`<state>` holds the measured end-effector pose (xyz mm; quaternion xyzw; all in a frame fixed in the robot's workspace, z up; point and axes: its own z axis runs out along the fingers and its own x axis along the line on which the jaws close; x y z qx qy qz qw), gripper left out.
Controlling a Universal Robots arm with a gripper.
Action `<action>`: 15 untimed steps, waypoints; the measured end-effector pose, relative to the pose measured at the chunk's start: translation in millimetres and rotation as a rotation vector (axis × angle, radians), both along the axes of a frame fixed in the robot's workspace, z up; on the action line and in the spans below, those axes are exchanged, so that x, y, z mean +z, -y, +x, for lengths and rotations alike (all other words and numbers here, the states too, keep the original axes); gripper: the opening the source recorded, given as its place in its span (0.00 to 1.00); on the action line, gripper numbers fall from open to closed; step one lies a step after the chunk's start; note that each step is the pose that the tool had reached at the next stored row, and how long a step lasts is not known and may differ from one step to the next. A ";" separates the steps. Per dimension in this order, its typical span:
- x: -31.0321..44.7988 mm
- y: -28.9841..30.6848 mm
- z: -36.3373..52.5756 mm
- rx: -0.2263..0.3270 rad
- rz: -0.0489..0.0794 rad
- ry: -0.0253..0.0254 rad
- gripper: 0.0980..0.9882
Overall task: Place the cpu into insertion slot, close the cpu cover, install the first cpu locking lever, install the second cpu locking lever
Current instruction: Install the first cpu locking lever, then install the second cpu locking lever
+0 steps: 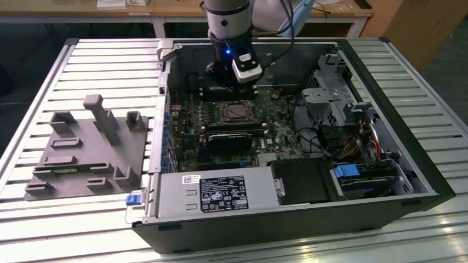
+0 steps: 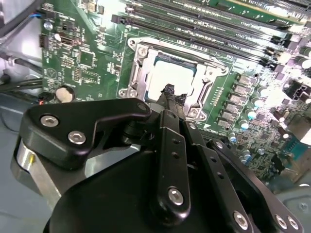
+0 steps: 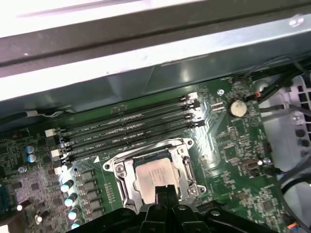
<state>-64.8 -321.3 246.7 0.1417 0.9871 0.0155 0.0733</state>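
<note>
The cpu lies flat in the insertion slot on the green motherboard inside the open computer case. Its pale metal top shows through the window of the cpu cover, which lies down over it as a silvery frame. A thin locking lever runs along the socket's edge on the memory-slot side. My gripper hangs just above the cpu's near edge. Its two black fingers are pressed together with nothing held between them.
Long black memory slots run beside the socket. A coin cell sits on the board. In the exterior view, a power supply and a drive cage fill the case. A grey fixture stands on the slatted table at that view's left.
</note>
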 end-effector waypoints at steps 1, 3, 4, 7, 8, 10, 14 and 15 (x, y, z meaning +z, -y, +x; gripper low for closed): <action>1.6 0.4 0.5 0.000 -0.001 0.0000 0.01; 2.6 1.1 1.0 0.000 -0.001 0.0000 0.01; 2.6 1.1 1.0 0.000 -0.001 0.0001 0.01; 2.7 1.4 1.0 0.000 -0.001 0.0000 0.01; 2.7 1.4 1.0 0.000 -0.001 0.0000 0.01; 2.7 1.5 1.0 0.000 -0.001 0.0000 0.01; 2.7 1.5 1.0 0.000 -0.001 0.0000 0.01; 2.7 1.6 1.1 0.000 -0.001 0.0000 0.01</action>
